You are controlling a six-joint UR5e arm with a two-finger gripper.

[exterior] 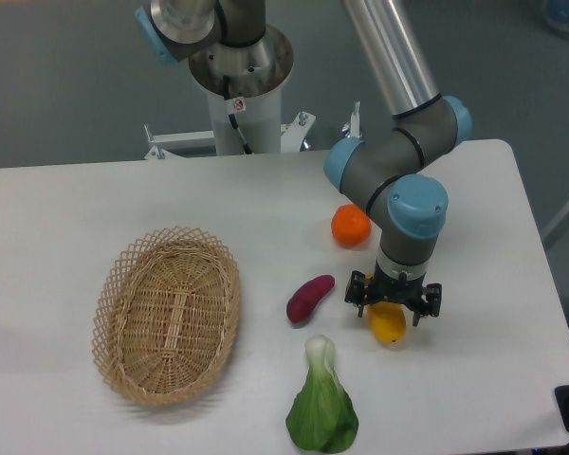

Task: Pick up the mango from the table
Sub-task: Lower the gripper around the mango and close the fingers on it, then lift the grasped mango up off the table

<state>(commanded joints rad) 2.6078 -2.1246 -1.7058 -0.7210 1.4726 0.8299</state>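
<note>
The mango (389, 325), a smooth yellow-orange oval, lies on the white table (266, 199) right of centre, near the front. My gripper (393, 303) hangs directly over the mango's far end and covers its upper part. It is open, with one dark finger on each side of the fruit. Whether the fingers touch the mango cannot be told.
A purple sweet potato (309, 298) lies just left of the mango, and a round orange fruit (351, 226) sits behind it. A green leafy vegetable (321, 403) lies at the front, and a wicker basket (168, 314) stands on the left. The table's right edge is close by.
</note>
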